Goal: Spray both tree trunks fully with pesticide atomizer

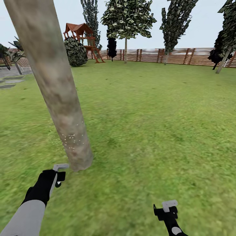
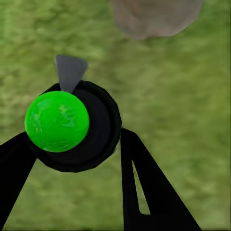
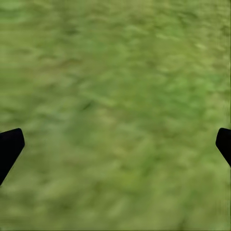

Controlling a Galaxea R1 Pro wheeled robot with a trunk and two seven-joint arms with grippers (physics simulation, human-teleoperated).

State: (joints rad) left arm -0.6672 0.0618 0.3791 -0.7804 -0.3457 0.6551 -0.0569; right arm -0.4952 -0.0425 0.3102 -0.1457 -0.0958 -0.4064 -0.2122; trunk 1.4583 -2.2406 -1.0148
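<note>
Two trunks on my list: I have one thick trunk (image 1: 52,85) close in front, leaning across the head view, with the lawn (image 1: 157,131) running back to the slatted fence (image 1: 170,55).
Trunk, state: mottled grey-beige bark; a small patch of pale specks sits low on it, which I take for spray. Most of the bark above looks bare.
Further tree: a slimmer straight-trunked tree (image 1: 126,49) stands by the fence, well apart; whether it is my second target I cannot tell.
Background: a red wooden playhouse (image 1: 82,36) beside a round bush (image 1: 76,51).
Left gripper (image 1: 59,173): clamped on the pesticide atomizer (image 2: 72,126), near the trunk's foot.
Atomizer, left wrist view: black round body with a bright green cap between the fingers (image 2: 144,187), grey nozzle pointing toward the trunk base at the frame edge. The head view gives only a grey tab at the gripper, none of this body.
Right gripper (image 1: 167,209): hanging low over grass, holding nothing; in the right wrist view its tips sit wide apart at the frame edges.
Step in hand: spraying the first trunk, early by my reckoning.
Next move: I would raise the nozzle and work up and around the bark.
</note>
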